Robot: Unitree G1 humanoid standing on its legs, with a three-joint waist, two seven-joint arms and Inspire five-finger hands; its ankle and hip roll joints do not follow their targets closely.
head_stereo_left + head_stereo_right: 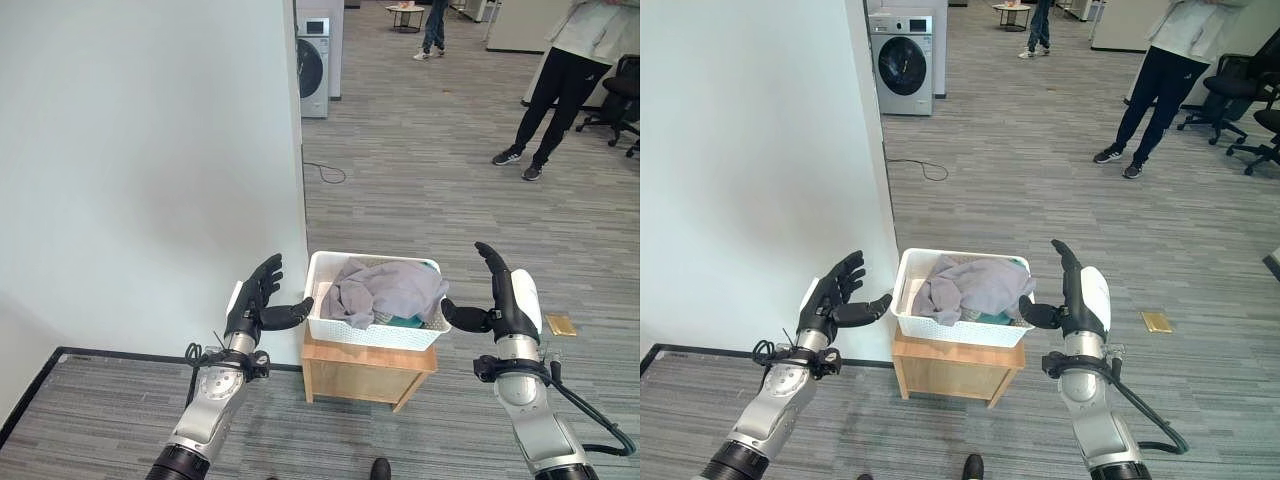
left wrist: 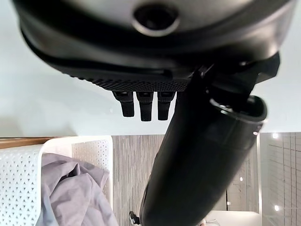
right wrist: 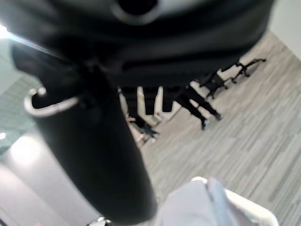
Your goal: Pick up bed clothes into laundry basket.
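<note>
Item: white perforated plastic laundry basket (image 1: 372,333), which we find set on a small wooden counter (image 1: 366,372) beside the white wall (image 1: 150,170).

Contents: crumpled grey bed clothes (image 1: 385,290), already heaped inside.

Left hand (image 1: 255,303) and right hand (image 1: 508,298): flanking the basket, fingers straight and spread, holding nothing; we judge them posed to clasp its sides.

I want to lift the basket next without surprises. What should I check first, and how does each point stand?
1. Left hand open beside the white perforated plastic laundry basket: ok.
2. Right hand open on the other side: ok.
3. Hands touching the basket: not ok, both apart.
4. Grey clothes inside the basket: ok.
5. Basket resting on the small wooden stand: ok.
6. Person in dark trousers far away: ok.
</note>
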